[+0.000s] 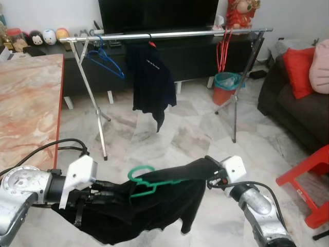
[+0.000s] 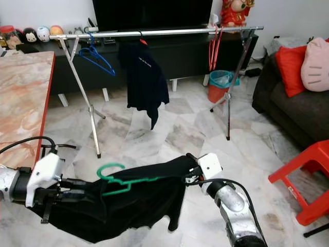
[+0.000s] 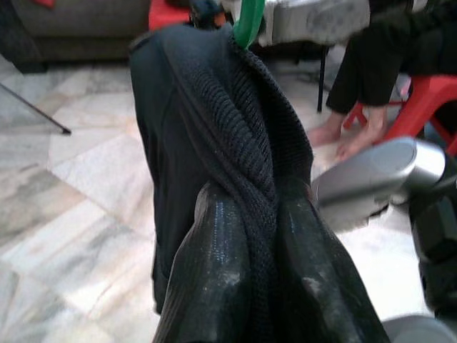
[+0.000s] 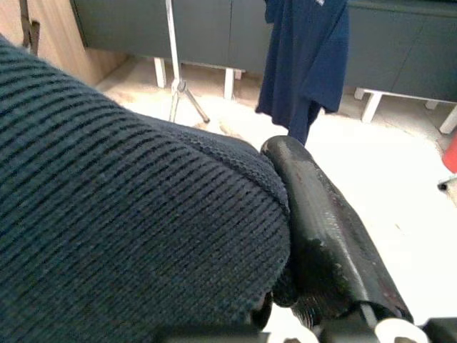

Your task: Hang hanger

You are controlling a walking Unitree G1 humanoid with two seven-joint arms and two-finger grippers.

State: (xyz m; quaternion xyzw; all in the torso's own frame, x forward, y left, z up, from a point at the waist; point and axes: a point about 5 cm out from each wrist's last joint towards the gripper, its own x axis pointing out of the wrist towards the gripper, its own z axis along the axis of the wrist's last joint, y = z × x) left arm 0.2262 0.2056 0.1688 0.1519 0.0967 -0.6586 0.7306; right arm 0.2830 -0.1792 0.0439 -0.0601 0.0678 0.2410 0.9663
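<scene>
Marble floor [image 1: 185, 134] stretches ahead in the left eye view, with a silver clothes rail [image 1: 169, 35] standing across it in front of a dark TV cabinet [image 1: 190, 56]. On the rail hang a blue hanger [image 1: 105, 60], a dark navy shirt [image 1: 150, 82] and, toward the right end, red hangers [image 1: 222, 51]. Low in the foreground a black garment [image 1: 154, 200] on a green hanger [image 1: 149, 181] is stretched between the two arms. The left pincer [image 1: 105, 191] grips one end of the cloth, the right pincer [image 1: 209, 176] the other. A marble-topped bench [image 1: 25, 103] lies to the left, a dark sofa [image 1: 293, 108] with a red cushion [image 1: 300, 69] to the right, and a red stool [image 1: 311, 177] beside it.

From the right eye view, the same garment sags below the hanger, whose hook [image 2: 110, 169] curls up near the left arm, well short of the rail.

Seen from the left wrist, both black fingers [image 3: 214, 279] are closed tight on a ribbed fold of the garment, with the green hanger above. A person's bare feet [image 3: 350, 136] rest on the floor beyond.

At the right wrist, one black finger [image 4: 321, 221] presses against the knit fabric [image 4: 128, 229], clamped on it.
</scene>
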